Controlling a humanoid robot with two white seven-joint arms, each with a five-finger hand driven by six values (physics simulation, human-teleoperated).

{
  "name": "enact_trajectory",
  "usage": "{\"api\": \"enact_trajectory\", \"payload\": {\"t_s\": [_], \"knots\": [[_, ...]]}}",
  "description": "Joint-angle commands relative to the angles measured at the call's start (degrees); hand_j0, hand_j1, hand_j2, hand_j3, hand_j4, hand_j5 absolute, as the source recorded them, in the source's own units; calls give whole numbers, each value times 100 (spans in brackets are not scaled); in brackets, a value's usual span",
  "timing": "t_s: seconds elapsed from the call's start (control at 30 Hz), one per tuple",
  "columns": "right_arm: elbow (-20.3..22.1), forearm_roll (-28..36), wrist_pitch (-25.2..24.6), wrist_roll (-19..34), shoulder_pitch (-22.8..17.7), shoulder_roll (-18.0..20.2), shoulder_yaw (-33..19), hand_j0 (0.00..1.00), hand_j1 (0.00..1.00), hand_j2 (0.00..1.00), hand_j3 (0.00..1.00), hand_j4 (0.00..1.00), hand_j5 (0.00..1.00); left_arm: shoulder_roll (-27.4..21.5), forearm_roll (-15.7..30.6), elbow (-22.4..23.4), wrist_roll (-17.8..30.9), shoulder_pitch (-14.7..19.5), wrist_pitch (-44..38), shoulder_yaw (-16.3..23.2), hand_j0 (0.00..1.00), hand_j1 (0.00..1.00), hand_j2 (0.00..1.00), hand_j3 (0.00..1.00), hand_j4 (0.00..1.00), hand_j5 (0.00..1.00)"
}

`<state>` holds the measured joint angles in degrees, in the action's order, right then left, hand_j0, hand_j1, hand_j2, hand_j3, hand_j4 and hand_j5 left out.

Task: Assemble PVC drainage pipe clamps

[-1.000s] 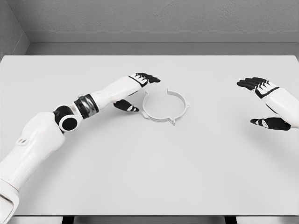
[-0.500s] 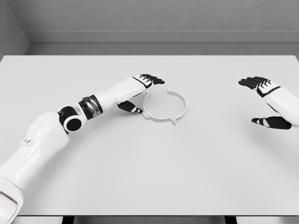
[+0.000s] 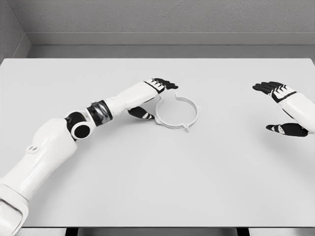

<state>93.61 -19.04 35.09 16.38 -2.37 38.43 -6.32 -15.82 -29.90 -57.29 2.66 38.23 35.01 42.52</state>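
Just left of the white pipe clamp ring on the worktop, the left hand brackets its rim, fingers spread, gripping nothing.

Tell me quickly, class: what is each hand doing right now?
Left hand: open, fingers and thumb spread at the left edge of the white pipe clamp ring, not gripping it.
Right hand: open, holding nothing, apart from the ring.

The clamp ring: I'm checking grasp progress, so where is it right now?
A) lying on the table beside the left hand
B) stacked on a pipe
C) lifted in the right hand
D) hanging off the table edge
A: the clamp ring lies flat on the table, with the left hand at its left rim.
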Motion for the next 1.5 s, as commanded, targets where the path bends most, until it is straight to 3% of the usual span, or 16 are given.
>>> {"api": "enact_trajectory", "payload": {"t_s": [0.0, 1.47], "knots": [[-79, 41, -9, -3, 0, 6, -1, 100, 100, 100, 100, 100, 100, 70, 37, -11, -3, -9, -1, -7, 100, 100, 100, 100, 100, 100], [-79, 50, -9, -3, -9, 6, -1, 100, 100, 100, 100, 100, 100, 193, 19, -19, -3, 0, -1, -16, 100, 100, 100, 100, 100, 100]]}}
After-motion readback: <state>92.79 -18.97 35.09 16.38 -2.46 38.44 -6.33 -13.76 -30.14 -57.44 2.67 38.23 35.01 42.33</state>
